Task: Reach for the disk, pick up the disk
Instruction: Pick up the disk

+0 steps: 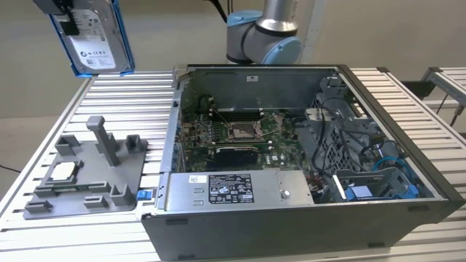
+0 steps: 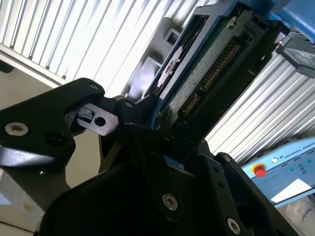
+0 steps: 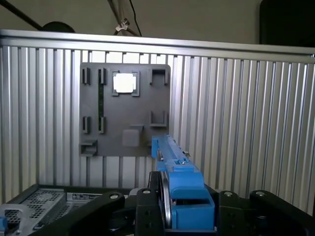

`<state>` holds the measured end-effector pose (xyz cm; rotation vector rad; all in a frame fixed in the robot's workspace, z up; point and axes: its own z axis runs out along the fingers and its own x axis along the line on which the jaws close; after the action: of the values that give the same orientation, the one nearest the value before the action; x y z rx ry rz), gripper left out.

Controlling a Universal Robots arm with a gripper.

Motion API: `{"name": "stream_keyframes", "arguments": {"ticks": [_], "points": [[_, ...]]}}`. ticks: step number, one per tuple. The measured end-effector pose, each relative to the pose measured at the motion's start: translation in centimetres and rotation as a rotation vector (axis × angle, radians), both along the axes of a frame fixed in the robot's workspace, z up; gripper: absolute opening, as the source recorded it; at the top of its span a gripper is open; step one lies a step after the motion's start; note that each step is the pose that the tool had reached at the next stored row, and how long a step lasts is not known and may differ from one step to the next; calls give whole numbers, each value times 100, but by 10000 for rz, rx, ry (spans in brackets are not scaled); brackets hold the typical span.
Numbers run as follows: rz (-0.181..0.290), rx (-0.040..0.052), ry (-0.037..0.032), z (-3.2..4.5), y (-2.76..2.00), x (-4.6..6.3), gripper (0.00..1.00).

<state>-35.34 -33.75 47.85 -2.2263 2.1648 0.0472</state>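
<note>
Pinching the flat rectangular silver-grey metal disk (image 1: 93, 41), which carries a white printed label and a blue plastic carrier frame, the black 2-finger gripper (image 1: 65, 19) hangs in the upper corner at the exterior view's left. The jaws are pressed against the 2 broad faces of the disk near its upper end. The disk hangs close to upright with its label face toward the exterior camera. It is well above the ribbed aluminium table (image 1: 109, 90) and touches nothing but the gripper.

In the second wrist view, the black fingers (image 2: 145, 130) clamp 1 end of the disk (image 2: 206, 64). Its green circuit board and a row of gold connector contacts face the camera, and the blue frame runs along the edge. In the first wrist view, the disk (image 3: 179, 177) appears edge-on as a blue strip between the gripper's black links.

On the table, at the exterior view's left, lies a flat grey plastic fixture plate (image 1: 80, 191) with upright posts and pockets. 1 pocket holds a small square silver processor chip (image 1: 64, 170). A small blue plastic bracket (image 1: 143, 194) sits between the plate and an open grey metal computer case (image 1: 291, 229). The case stands on the table to the exterior view's right of the plate, with its green motherboard (image 1: 218, 136) exposed. The silver and light-blue arm joint (image 1: 262, 33) rises behind the case.
</note>
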Motion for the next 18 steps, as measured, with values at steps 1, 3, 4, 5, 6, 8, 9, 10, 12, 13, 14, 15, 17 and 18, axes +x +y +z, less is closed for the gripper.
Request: {"name": "stream_keyframes", "arguments": {"ticks": [1, 3, 4, 5, 6, 8, 9, 10, 12, 13, 14, 15, 17, 18], "points": [[0, 0, 1, 0, 0, 22, 0], [0, 0, 1, 0, 0, 69, 0], [0, -1, 2, 1, 0, 92, 0], [0, 0, 2, 1, 0, 114, 0], [0, 0, 2, 0, 0, 136, 0], [0, 0, 1, 0, 0, 177, 0], [0, 0, 1, 0, 0, 198, 0], [1, 0, 2, 0, 0, 219, 0], [0, 0, 2, 1, 0, 260, 0], [0, 0, 2, 0, 0, 281, 0], [0, 0, 2, 1, 0, 303, 0], [1, 0, 2, 0, 0, 343, 0], [0, 0, 2, 0, 0, 409, 0], [0, 0, 3, 0, 0, 431, 0]]}}
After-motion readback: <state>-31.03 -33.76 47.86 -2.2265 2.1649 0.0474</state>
